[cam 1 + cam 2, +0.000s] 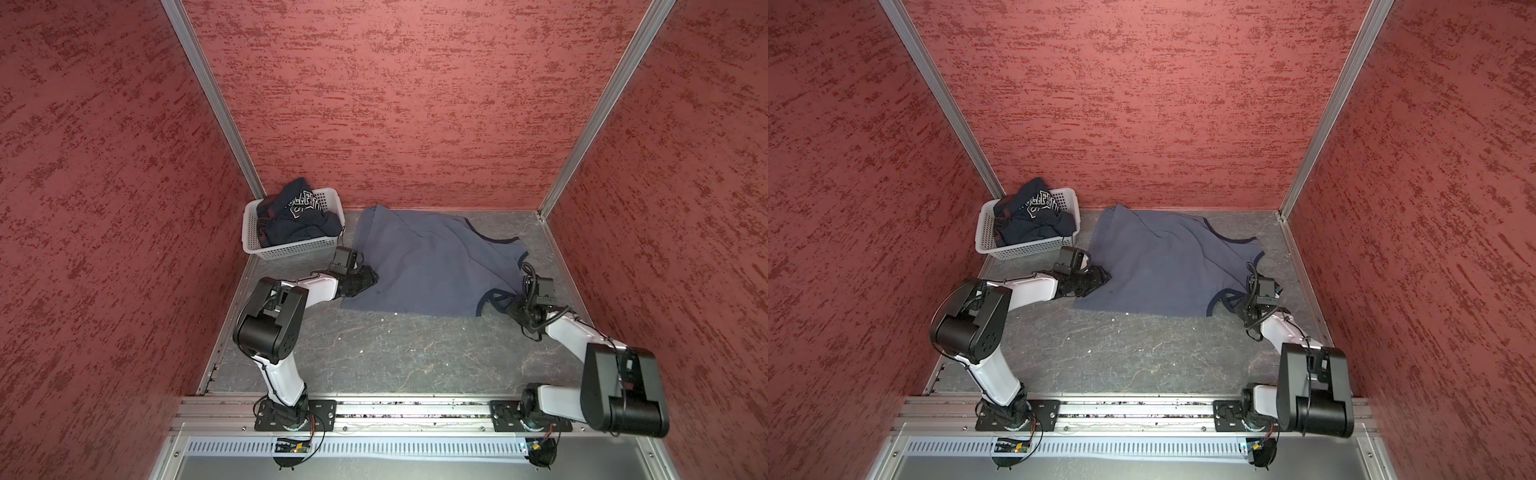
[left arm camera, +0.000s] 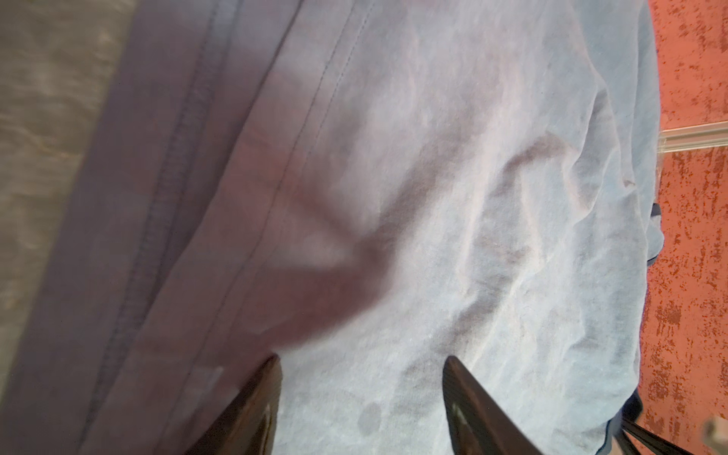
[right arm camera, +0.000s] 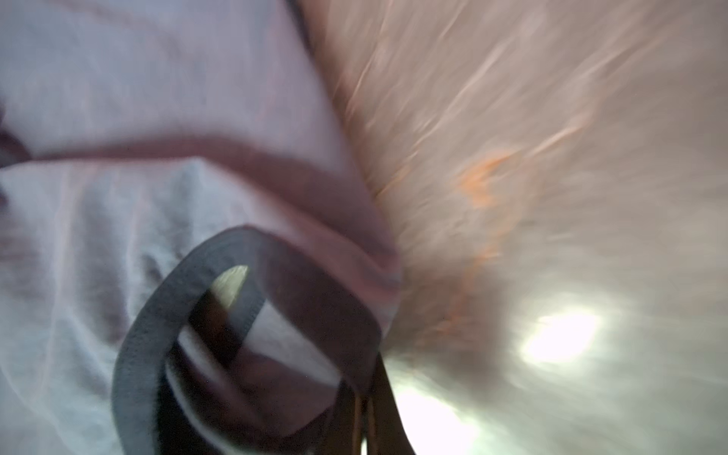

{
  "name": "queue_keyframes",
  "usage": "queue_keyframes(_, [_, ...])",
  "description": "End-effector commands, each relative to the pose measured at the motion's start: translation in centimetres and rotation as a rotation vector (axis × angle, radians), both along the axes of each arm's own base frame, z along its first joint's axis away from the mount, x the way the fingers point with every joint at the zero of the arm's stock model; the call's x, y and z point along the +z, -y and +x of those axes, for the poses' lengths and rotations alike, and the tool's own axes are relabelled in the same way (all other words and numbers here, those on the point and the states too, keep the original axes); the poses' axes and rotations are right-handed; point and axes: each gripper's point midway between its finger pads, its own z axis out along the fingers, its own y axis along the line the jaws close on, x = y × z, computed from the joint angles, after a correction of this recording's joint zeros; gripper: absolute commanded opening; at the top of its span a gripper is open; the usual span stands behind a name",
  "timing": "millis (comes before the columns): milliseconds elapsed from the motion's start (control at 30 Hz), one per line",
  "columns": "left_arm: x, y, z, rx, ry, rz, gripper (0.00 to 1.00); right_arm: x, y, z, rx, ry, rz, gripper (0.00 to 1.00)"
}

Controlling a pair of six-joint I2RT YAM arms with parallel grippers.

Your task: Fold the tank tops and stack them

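Note:
The slate grey-blue tank top (image 1: pixel 428 266) (image 1: pixel 1163 266) lies spread on the table, with its navy-trimmed straps toward the right. My left gripper (image 1: pixel 372 278) (image 1: pixel 1104 278) rests over its left edge. In the left wrist view this gripper (image 2: pixel 362 358) is open, both fingers above the cloth (image 2: pixel 433 197). My right gripper (image 1: pixel 513 305) (image 1: pixel 1237 309) is at the near right strap. In the right wrist view it (image 3: pixel 366 370) is shut on the strap's navy trim (image 3: pixel 157 323). The dark navy tank top (image 1: pixel 299 216) (image 1: pixel 1034 216) is bundled in the basket.
The white perforated basket (image 1: pixel 291 251) (image 1: pixel 1025 249) stands in the back left corner, just behind my left wrist. Red textured walls close in the table on three sides. Bare grey tabletop (image 1: pixel 395 353) runs in front of the shirt.

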Motion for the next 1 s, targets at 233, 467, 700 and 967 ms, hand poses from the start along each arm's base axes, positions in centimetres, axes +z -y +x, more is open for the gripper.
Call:
queue_keyframes(233, [-3.0, -4.3, -4.7, 0.144, -0.105, 0.058, 0.65, 9.5, 4.6, -0.4, -0.070, -0.029, -0.487, 0.00])
queue_keyframes(467, [-2.3, -5.1, -5.7, 0.148, -0.095, 0.083, 0.66, 4.3, 1.4, -2.8, -0.029, -0.067, -0.257, 0.47])
queue_keyframes(700, [-2.0, -5.6, -6.0, 0.147, -0.097, 0.088, 0.66, 10.5, 2.1, -3.7, -0.079, 0.090, -0.288, 0.83])
queue_keyframes(967, [-1.9, -5.7, -6.1, 0.138, -0.091, 0.092, 0.67, 8.6, -1.9, 1.1, 0.117, 0.107, -0.124, 0.80])
